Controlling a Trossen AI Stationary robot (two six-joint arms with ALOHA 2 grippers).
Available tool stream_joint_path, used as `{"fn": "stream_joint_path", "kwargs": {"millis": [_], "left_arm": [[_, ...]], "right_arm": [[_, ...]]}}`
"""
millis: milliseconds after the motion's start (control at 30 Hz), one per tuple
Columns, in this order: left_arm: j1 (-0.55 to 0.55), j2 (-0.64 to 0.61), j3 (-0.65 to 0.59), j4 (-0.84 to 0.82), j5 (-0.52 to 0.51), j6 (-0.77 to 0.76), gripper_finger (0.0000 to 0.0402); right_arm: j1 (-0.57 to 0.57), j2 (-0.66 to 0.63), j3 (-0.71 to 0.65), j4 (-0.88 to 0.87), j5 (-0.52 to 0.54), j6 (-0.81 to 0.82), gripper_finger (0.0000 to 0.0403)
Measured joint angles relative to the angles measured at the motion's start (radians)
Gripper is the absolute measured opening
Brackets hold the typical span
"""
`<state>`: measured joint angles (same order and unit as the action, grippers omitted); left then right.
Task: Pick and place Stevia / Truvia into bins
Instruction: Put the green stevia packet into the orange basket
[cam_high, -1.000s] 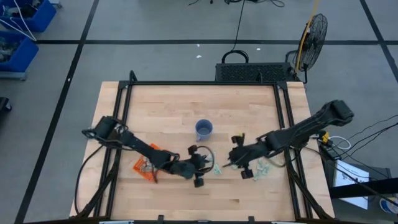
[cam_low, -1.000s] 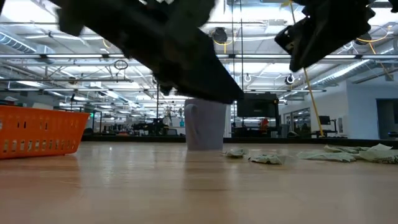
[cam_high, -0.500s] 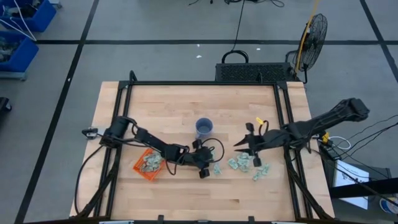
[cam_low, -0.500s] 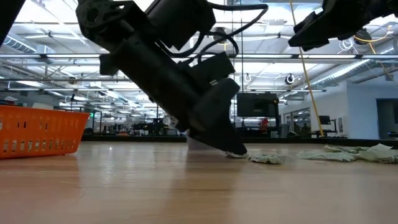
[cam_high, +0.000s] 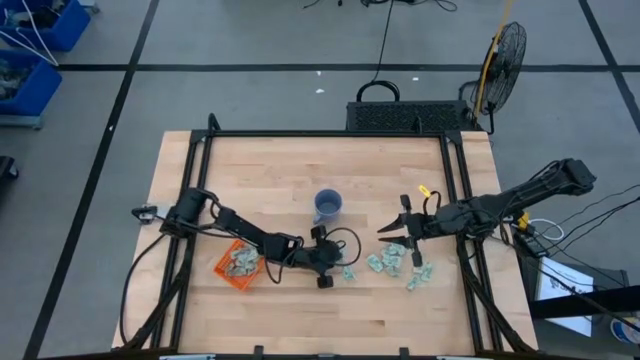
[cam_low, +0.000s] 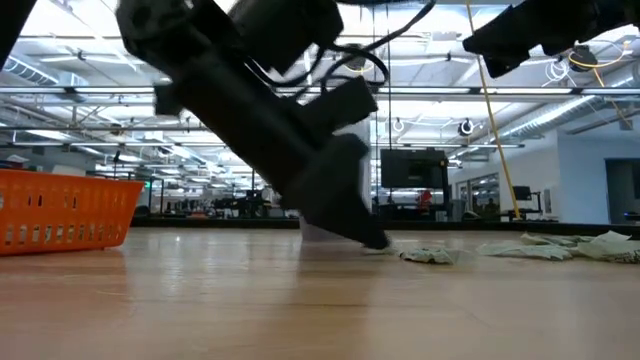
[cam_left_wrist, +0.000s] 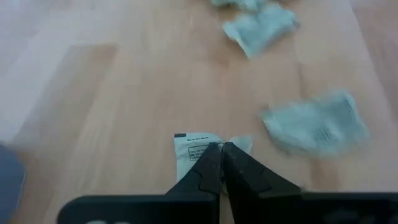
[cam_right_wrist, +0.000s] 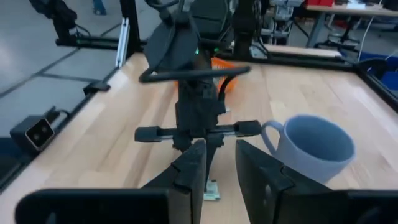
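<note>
My left gripper (cam_left_wrist: 222, 148) is down on the table just right of the orange bin (cam_high: 238, 265), shut on one pale Stevia packet (cam_left_wrist: 194, 154). The bin holds several packets. More packets (cam_high: 392, 262) lie loose to the right, among them a crumpled one (cam_left_wrist: 314, 127). My right gripper (cam_right_wrist: 221, 165) hangs open and empty above the table, beyond that heap, pointing toward my left arm. The blue-grey mug (cam_high: 328, 207) stands at mid-table. My left gripper pinches the packet's far edge (cam_left_wrist: 210, 142) between its two fingertips. The fingers slant down from the table's left side (cam_low: 372, 238). The packet lies flat on the wood, not lifted.
The mug (cam_right_wrist: 314, 146) stands just beyond my left gripper, toward the table's far edge. Loose packets (cam_low: 430, 255) spread on toward the right (cam_low: 565, 245). The bin's wall (cam_low: 65, 210) stands at the left. Black frame rails run along the table's sides.
My left gripper has dropped to the tabletop and come together on a packet. My right gripper has risen from the packet heap and drawn back toward the right and far edges, uncovering the heap.
</note>
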<state>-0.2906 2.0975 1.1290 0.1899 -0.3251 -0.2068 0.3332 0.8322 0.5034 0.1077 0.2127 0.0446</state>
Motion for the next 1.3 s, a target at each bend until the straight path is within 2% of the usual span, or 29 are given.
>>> {"fn": "stream_joint_path", "kwargs": {"millis": [67, 200, 333, 467, 533, 633, 700, 767, 867, 1033, 1300], "left_arm": [[-0.015, -0.029, -0.002, -0.024, 0.007, 0.004, 0.0011], [-0.054, -0.163, 0.011, -0.191, -0.014, -0.006, 0.0008], [-0.120, -0.310, 0.009, -0.428, -0.095, -0.083, 0.0015], [-0.211, -0.449, 0.014, -0.699, -0.171, -0.237, 0.0007], [-0.257, -0.499, 0.012, -0.882, -0.183, -0.401, 0.0006], [-0.306, -0.534, 0.009, -1.122, -0.166, -0.755, 0.0017], [-0.343, -0.544, 0.009, -1.279, -0.125, -0.997, 0.0021], [-0.374, -0.546, -0.006, -1.376, -0.059, -1.151, 0.0022], [-0.415, -0.543, -0.051, -1.372, 0.016, -1.244, 0.0017], [-0.461, -0.543, -0.117, -1.263, 0.025, -1.267, 0.0011], [-0.464, -0.544, -0.166, -1.234, 0.064, -1.281, 0.0074]], "right_arm": [[0.000, 0.000, 0.000, -0.001, 0.000, 0.000, 0.0079], [0.000, 0.003, 0.000, -0.001, 0.000, -0.003, 0.0079], [0.000, 0.007, 0.001, 0.008, -0.001, -0.009, 0.0079], [0.000, 0.017, 0.000, 0.030, -0.001, -0.012, 0.0079], [0.000, 0.027, 0.001, 0.051, -0.001, -0.012, 0.0079], [0.000, 0.027, 0.000, 0.045, -0.002, -0.015, 0.0079], [0.000, 0.026, 0.000, 0.047, -0.001, -0.015, 0.0079], [0.000, 0.027, 0.000, 0.046, -0.002, -0.015, 0.0079], [0.000, 0.026, 0.000, 0.046, -0.001, -0.015, 0.0079], [0.000, 0.027, 0.000, 0.046, -0.002, -0.015, 0.0079], [0.000, 0.027, 0.000, 0.046, -0.003, -0.015, 0.0079]]}}
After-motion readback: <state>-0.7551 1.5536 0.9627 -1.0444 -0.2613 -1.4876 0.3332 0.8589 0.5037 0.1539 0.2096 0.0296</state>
